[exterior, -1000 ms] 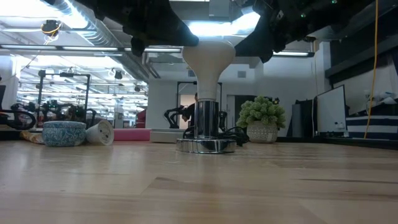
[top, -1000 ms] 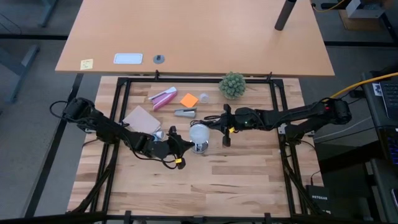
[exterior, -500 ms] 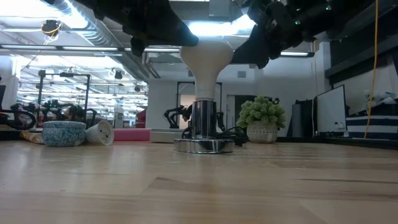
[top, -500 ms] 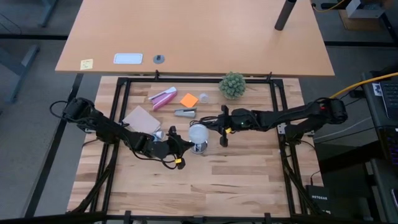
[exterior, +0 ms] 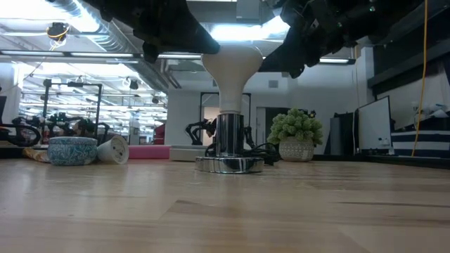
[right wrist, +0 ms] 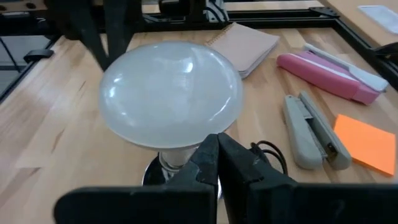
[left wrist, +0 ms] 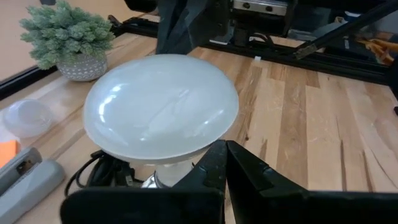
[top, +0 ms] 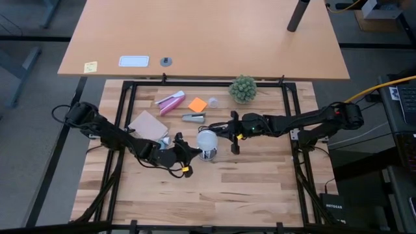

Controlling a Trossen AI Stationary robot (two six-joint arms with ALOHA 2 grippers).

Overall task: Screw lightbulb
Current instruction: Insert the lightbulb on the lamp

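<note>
- The left gripper [top: 189, 155] had its fingers pressed together, empty, just beside the lightbulb [top: 207, 139] at table centre.
- The right gripper [top: 232, 135] was likewise clenched on nothing, close on the bulb's other side.
- The lightbulb stood upright, dome up, in the metal socket [exterior: 229, 146].
- A stapler [right wrist: 313, 130] and an orange note [right wrist: 369, 143] lay nearby.

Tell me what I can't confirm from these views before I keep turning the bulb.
- Thread seating: in the low view the socket hides the lightbulb base.
- Right gripper contact: the high view is too small, and the low view cuts it at the top edge.
- Left gripper contact: the fingers themselves hide it in the left wrist view.
</note>
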